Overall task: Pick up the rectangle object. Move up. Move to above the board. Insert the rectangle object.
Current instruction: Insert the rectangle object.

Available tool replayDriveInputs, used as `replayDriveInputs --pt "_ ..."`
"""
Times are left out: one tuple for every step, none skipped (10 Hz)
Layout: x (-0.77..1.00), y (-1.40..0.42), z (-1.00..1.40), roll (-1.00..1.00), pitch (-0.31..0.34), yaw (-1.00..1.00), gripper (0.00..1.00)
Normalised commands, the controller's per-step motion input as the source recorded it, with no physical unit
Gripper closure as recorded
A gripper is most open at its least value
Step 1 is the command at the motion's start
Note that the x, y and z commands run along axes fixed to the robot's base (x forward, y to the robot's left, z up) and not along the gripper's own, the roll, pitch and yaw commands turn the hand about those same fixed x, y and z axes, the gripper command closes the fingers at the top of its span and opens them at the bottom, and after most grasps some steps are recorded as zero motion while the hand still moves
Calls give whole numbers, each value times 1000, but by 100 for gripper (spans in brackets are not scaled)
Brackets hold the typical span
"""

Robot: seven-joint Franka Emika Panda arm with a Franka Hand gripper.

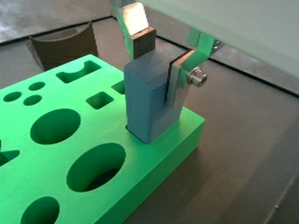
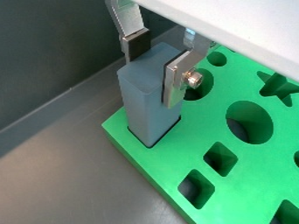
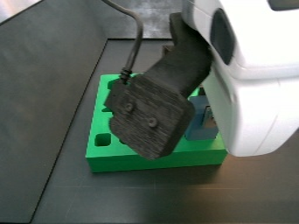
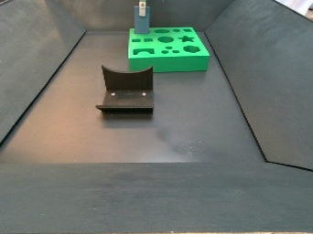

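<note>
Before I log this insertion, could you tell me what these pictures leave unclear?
- Rectangle object: its bottom end is hidden inside the board in both wrist views, so its depth is unknown.
- Side view: the arm's housing covers most of the block and the claw.
- Other side view: the claw is too small to judge.
</note>
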Motion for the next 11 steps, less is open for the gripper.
replayDriveInputs --pt "60 0 0 0 20 0 100" --pt "803 280 -560 -41 186 -249 100" --pt "789 240 -751 -123 83 -329 100" --pt "789 309 -751 -131 87 -269 100" --pt "749 394 -931 -19 150 -297 100" --pt "774 443 -997 0 147 -269 100" --pt "749 423 -1000 0 73 -266 100" --pt "0 169 0 -100 11 91 100" --pt "0 49 -71 101 24 0 100" --pt "0 6 -14 73 0 0 100" --pt "0 0 0 0 0 0 100"
